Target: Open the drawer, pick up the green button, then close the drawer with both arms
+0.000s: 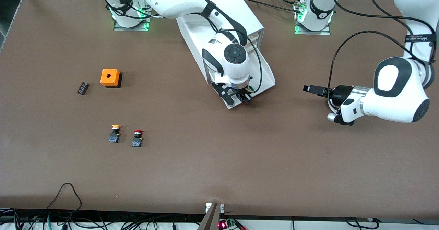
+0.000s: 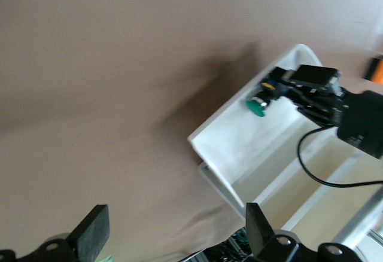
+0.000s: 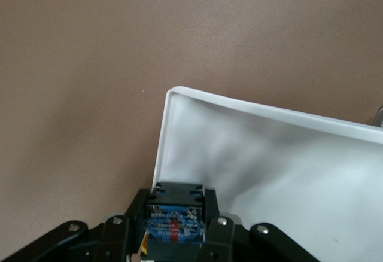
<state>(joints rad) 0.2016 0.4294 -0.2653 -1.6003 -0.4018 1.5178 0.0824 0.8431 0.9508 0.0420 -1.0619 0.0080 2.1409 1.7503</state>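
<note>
The drawer [image 1: 264, 81] was pulled out from the cabinet [image 1: 223, 21], so the right gripper [image 1: 244, 96] could reach inside. Its fingers were squeezed tight on the green button [image 2: 258, 105], which was still inside the drawer, near its front corner. I think it was getting ready to lift the button out. The left gripper [image 1: 310, 88] was moving over the counter [image 1: 205, 168] beside the drawer with its fingers [image 2: 91, 231] wide apart, maybe to push the drawer shut later. On the counter sat two more buttons, one yellow button [image 1: 115, 133] and one red button [image 1: 137, 137], plus one orange box [image 1: 110, 78] and one small dark block [image 1: 82, 88].
</note>
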